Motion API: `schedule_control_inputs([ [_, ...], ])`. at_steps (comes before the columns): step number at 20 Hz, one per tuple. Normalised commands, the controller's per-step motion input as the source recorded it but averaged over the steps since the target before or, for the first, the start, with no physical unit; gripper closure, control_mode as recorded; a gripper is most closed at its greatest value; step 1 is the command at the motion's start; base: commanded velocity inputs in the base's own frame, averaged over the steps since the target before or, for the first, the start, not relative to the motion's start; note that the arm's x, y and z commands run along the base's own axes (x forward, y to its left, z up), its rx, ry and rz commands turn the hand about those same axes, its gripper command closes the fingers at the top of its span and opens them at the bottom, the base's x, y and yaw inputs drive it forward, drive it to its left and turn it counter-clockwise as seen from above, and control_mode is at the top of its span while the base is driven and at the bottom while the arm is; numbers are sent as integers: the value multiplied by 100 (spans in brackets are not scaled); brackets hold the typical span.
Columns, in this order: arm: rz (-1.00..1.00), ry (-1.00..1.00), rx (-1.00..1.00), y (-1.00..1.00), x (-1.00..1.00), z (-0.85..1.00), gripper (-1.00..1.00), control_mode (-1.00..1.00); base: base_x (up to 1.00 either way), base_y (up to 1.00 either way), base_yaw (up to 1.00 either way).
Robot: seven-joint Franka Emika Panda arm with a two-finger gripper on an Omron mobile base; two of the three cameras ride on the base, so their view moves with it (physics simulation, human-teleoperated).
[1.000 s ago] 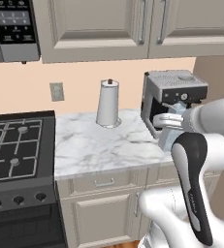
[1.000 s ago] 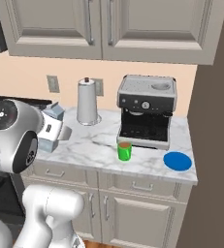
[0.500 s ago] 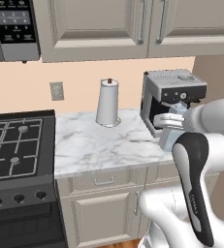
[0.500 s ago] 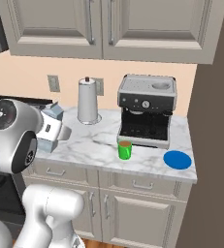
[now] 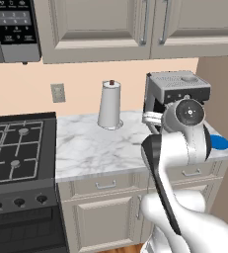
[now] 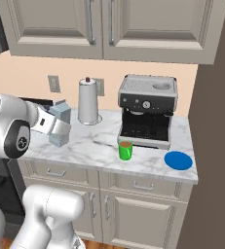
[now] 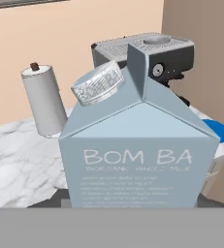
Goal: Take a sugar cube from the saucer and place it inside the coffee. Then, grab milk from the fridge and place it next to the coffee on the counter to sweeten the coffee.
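My gripper (image 6: 55,128) is shut on the milk (image 6: 61,113), a pale blue-white carton held upright in the air in front of the counter (image 6: 94,142). In the hand view the milk (image 7: 137,160) looms close, its round cap tilted to the upper left, and it hides the fingertips. The coffee (image 6: 125,151), a green mug of brown liquid, stands in front of the espresso machine, well to the right of the carton. The blue saucer (image 6: 178,160) lies near the counter's right end, and its rim (image 7: 217,130) peeks out behind the carton. The sugar cube and the fridge are out of view.
A steel-and-black espresso machine (image 6: 147,112) stands at the back right. A white paper-towel roll (image 6: 88,101) stands at the back of the counter. A black gas stove (image 5: 14,153) adjoins the counter on the left, under a microwave (image 5: 12,29). A brown wall closes the right side.
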Motion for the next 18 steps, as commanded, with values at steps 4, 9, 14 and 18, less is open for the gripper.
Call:
schedule_control_inputs([
  [4, -43, 5, -12, 19, 52, -50, 100, -100, 0, 0, 0],
  [9, -34, 0, -2, 2, 53, -17, 100, -100, 0, 0, 0],
  [14, -21, 13, 0, 0, 48, -7, 100, -100, 0, 0, 0],
  [18, -20, 17, 0, 0, 33, -46, 100, -100, 0, 0, 0],
])
